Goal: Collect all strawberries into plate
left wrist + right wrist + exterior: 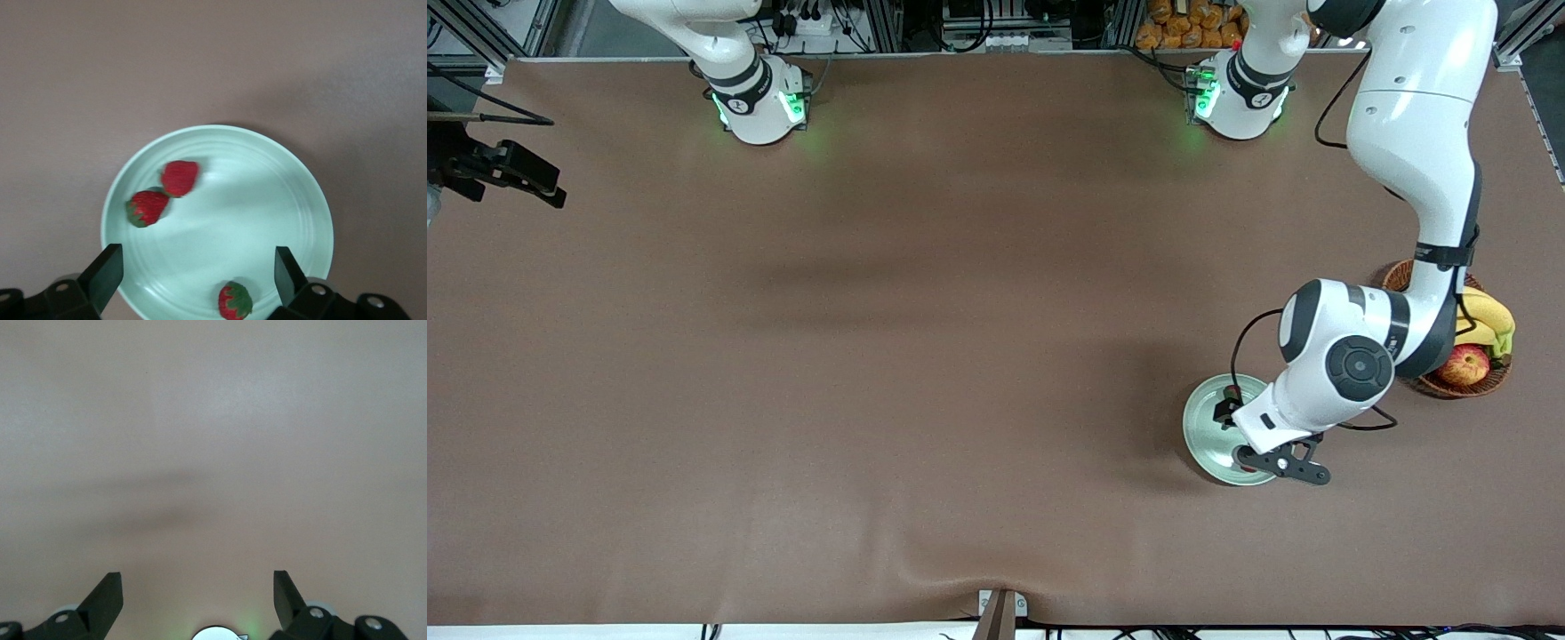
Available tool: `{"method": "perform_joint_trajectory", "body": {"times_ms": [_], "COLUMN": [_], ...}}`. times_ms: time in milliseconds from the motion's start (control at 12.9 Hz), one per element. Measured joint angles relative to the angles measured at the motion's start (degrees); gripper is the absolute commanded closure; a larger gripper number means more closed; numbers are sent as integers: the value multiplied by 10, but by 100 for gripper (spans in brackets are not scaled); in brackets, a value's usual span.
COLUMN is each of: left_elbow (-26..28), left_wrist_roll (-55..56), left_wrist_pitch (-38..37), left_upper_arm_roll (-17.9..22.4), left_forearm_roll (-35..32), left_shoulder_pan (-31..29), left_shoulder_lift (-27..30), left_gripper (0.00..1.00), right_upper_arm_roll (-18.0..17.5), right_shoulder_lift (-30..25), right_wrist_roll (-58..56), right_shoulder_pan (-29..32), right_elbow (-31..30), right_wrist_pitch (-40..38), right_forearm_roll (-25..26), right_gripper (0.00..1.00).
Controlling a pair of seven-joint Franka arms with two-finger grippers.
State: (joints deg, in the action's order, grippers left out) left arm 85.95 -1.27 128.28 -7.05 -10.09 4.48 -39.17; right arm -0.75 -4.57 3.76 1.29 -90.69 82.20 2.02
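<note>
On the plate (280,193) lie three strawberries (180,177).

Brown-covered table (871,356), aluminium framing (498,27)

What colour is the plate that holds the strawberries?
Pale mint green, shiny; the plate shows best in the left wrist view.
</note>
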Motion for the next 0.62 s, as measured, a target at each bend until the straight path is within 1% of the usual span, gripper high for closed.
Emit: {"method": "perform_joint_trajectory", "body": {"times_ms": [309,619], "left_elbow": [-1,-2], "left_wrist_roll": [1,-21], "left_wrist_pitch": [-1,-24], "left_upper_arm_roll": [-1,-3], "left_forearm_roll": [0,0], "left_shoulder_pan": [-4,-68], "left_shoulder_lift": [13,42], "left_gripper": [0,0], "right_upper_arm_roll": [0,0], "right_shoulder_lift": [0,0], "right_wrist_roll": [0,0], "right_shoulder_pan": [0,0], "right_elbow": [0,0], "right_wrist_pitch": [0,0], "right_forearm_roll": [0,0], "right_gripper": [0,0]}}
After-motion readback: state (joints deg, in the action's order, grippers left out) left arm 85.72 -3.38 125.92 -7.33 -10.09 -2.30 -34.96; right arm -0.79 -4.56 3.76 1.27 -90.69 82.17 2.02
